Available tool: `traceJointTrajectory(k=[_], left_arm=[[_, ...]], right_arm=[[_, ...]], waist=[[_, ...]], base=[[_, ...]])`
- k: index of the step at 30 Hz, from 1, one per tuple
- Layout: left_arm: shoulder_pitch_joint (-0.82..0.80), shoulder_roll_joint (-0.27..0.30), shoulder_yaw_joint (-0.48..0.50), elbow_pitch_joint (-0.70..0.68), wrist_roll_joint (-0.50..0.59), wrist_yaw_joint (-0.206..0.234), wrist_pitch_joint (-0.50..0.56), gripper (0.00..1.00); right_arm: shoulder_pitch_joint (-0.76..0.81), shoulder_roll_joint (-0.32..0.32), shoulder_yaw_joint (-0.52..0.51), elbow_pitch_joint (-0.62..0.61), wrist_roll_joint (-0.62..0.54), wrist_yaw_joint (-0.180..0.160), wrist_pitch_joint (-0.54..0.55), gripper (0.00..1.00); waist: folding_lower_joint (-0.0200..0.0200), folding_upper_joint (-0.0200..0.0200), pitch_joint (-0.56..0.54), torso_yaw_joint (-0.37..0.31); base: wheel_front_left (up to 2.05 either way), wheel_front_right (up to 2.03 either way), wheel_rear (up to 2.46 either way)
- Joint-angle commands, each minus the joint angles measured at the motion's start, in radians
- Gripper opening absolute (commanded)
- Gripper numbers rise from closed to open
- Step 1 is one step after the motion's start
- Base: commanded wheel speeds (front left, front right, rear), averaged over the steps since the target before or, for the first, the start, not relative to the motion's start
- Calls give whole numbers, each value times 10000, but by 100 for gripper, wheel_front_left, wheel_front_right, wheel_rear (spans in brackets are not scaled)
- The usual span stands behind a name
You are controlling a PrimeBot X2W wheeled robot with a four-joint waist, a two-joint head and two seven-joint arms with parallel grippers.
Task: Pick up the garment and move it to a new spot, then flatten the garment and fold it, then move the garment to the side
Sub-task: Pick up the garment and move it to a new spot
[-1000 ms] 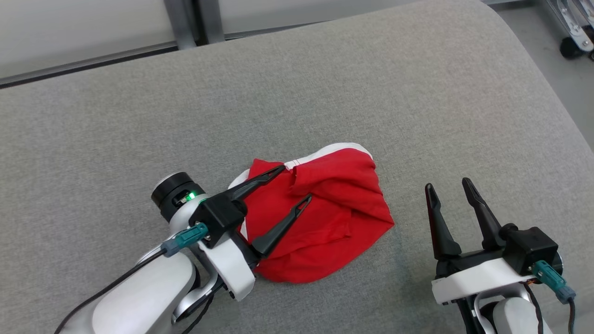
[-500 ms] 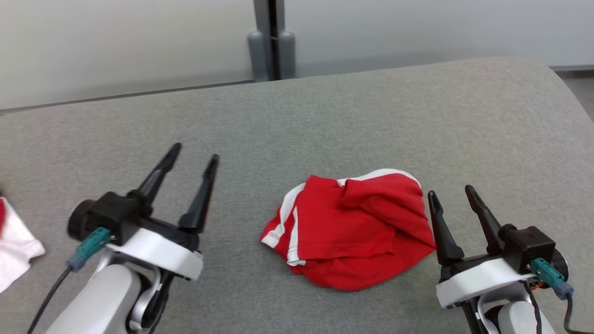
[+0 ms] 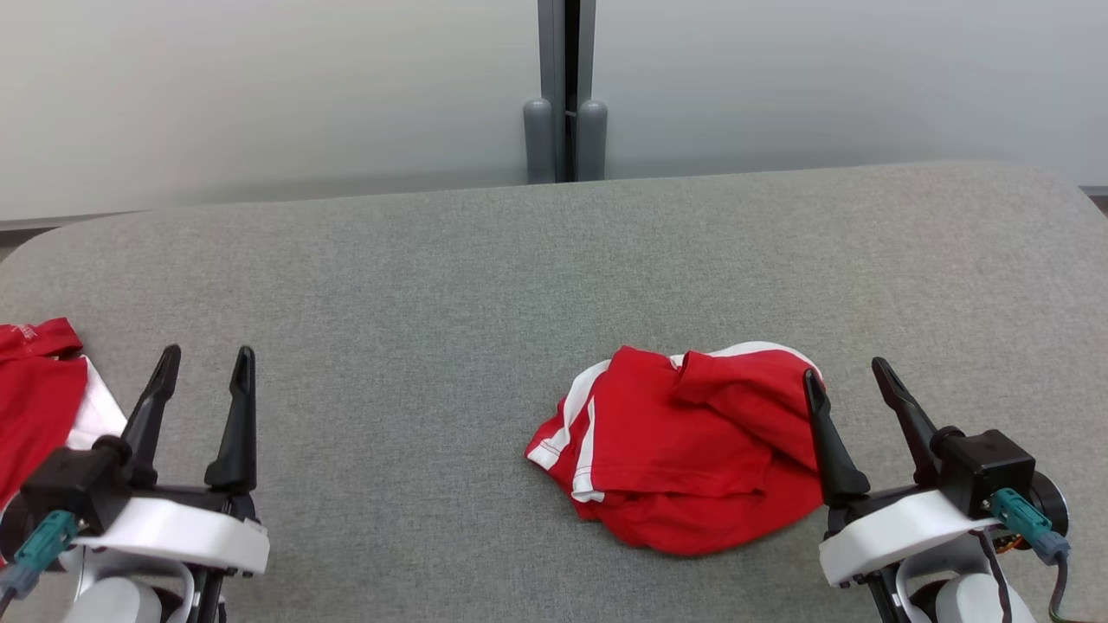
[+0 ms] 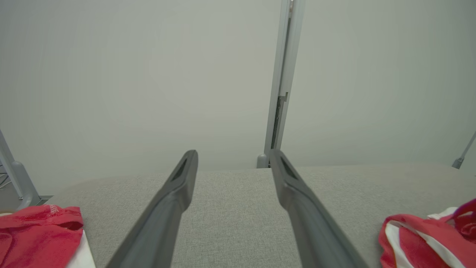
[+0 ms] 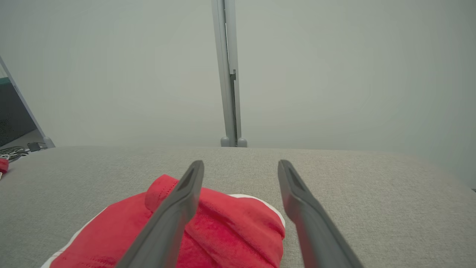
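Red crumpled garment w/ white trim (image 3: 684, 450) lies loose; left pincer (image 3: 208, 355), right pincer (image 3: 844, 370) spread, empty. Likely flatten step: next, grasp opposite edges.

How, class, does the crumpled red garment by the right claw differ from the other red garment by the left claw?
The crumpled red garment with white trim lies right of centre, by the right claw; the other red garment lies far left, by the left claw. The crumpled one sits fully within the head view; the other is cut by the frame edge. Both are red with white, unheld, on the grey fabric surface.
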Motion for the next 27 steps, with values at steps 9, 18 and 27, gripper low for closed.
traceJointTrajectory(k=[9,18,27], left_arm=[[701,-312,341,406,547,-715,-45,100],[1324,-496,426,580,996,-711,-45,100],[1489,-537,494,676,1178,-690,-45,100]], right_arm=[[547,-28,-37,-228,-185,2,292,100],[1014,-27,-111,-417,-167,2,526,100],[1244,-27,-237,-579,-86,2,602,100]], waist=[[0,0,-554,122],[0,0,-1006,61],[0,0,-1078,86]], base=[[0,0,0],[0,0,0],[0,0,0]])
